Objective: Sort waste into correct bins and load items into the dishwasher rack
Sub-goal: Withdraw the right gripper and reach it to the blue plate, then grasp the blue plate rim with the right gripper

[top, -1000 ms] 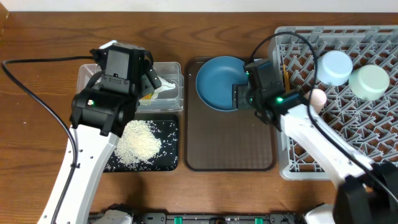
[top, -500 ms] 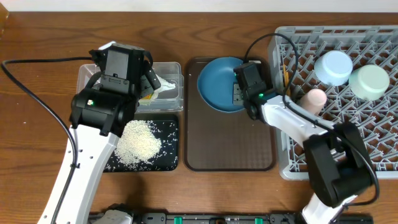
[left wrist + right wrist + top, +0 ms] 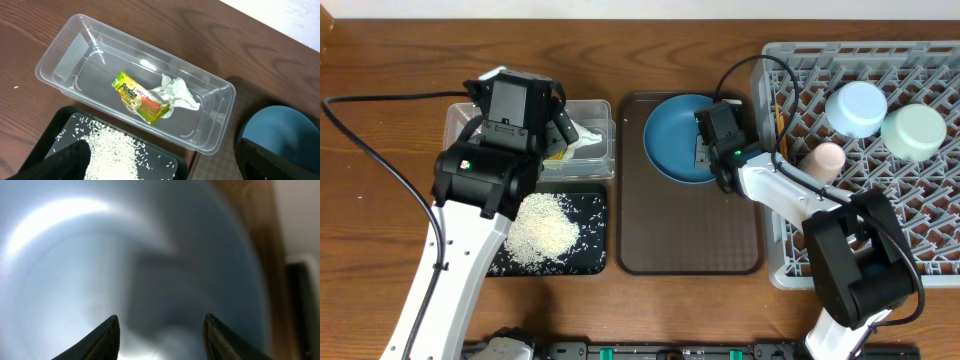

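right gripper [image 3: 159, 330] narrowed at rim of dark blue bowl [image 3: 670, 140] straight ahead, grasp unclear | bowl shifted slightly | left gripper [image 3: 162, 160] empty, idle | bowl pickup likely starting

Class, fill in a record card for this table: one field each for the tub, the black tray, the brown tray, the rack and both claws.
Clear tub: snack wrapper and tissue
Black tray: rice
Brown tray: dark blue bowl
Rack: light blue bowl, mint bowl, pink cup
Left claw: open, empty
Right claw: at the dark blue bowl, grip unclear
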Controlling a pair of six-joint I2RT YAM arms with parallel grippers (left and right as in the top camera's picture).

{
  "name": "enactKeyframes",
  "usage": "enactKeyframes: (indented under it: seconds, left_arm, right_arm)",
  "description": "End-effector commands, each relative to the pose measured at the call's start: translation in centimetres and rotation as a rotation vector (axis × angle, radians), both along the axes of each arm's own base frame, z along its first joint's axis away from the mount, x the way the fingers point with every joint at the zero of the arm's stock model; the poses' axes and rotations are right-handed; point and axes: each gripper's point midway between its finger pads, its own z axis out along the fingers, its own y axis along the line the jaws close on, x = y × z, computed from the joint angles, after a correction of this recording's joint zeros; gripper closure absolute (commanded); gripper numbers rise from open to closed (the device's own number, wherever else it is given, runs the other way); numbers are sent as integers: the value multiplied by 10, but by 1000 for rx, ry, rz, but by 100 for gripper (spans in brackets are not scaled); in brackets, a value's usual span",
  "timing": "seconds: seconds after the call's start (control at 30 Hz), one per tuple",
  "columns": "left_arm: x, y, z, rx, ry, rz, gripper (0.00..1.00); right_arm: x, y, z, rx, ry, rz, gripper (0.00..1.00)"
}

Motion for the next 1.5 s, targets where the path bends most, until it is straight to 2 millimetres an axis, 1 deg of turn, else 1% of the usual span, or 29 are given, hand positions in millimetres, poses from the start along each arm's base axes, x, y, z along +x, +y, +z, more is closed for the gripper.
enactKeyframes:
  seconds: [0.0,0.13,0.2,0.27,0.33,0.47,0.53,0.77,0.83,0.9,0.97,1.03,1.13,1.23,1.3,1.37,1.43,1.47]
  left_arm:
    - [-1,5,2,23,-2,2,5]
    - [-1,5,2,23,-2,2,5]
    - [-1,5,2,23,-2,2,5]
    - [-1,5,2,23,-2,2,5]
    - [-1,5,2,23,-2,2,5]
    - [-1,5,2,23,-2,2,5]
    - [-1,5,2,23,-2,2,5]
    - [-1,5,2,23,-2,2,5]
    - [-1,5,2,23,-2,2,5]
    - [-1,5,2,23,-2,2,5]
    - [-1,5,2,23,-2,2,5]
    - [-1,5,2,23,-2,2,5]
    - [-1,5,2,23,-2,2,5]
    - [-1,5,2,23,-2,2,5]
    - [-1,5,2,23,-2,2,5]
    - [-1,5,2,23,-2,2,5]
    - [-1,5,2,23,-2,2,5]
    - [-1,5,2,23,-2,2,5]
  right_arm:
    - [-14,19,-6,77,67,54,46]
    - [-30,28,-12,97,133,90,46]
    - [-34,31,-14,98,145,102,46]
    - [-36,36,-13,108,148,116,45]
    - [-40,47,-8,139,155,161,45]
    - [-49,69,10,204,145,281,44]
    - [-50,74,21,208,123,315,44]
    - [-60,92,72,187,1,468,42]
    - [-63,96,76,167,-17,514,42]
    - [-65,100,72,136,-18,557,43]
    - [-66,100,63,95,-10,580,44]
    - [-69,101,47,38,12,620,45]
    - [-68,98,28,-35,36,631,44]
    - [-65,93,15,-97,42,606,44]
    - [-64,92,10,-109,46,602,44]
    - [-63,93,11,-104,41,600,46]
    - [-62,93,11,-102,38,599,51]
    - [-62,93,11,-102,38,599,56]
